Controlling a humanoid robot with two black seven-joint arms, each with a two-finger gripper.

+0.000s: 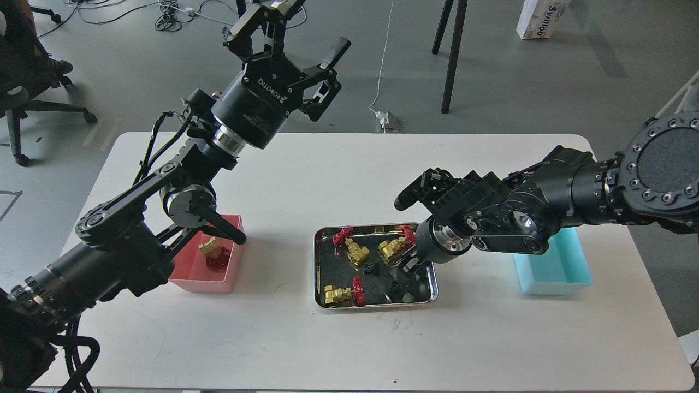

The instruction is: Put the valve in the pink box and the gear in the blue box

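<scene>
A brass valve with a red handwheel [213, 252] lies in the pink box [203, 284] at the left. Three more valves [352, 250] [392, 249] [341, 293] lie in the steel tray [377, 305]. Two tiny black gears [372, 268] [394, 285] show in the tray; a third is hidden. My right gripper [407, 265] reaches down into the tray's right part, close to the right-hand gear; it is dark and its fingers cannot be told apart. My left gripper [301, 26] is open and empty, high above the table's far edge. The blue box [551, 284] is partly covered by my right arm.
My left arm's elbow [188, 202] hangs over the pink box's far rim. Table legs [453, 54], cables and a white carton [538, 19] are on the floor beyond the table. An office chair [33, 93] stands at the far left.
</scene>
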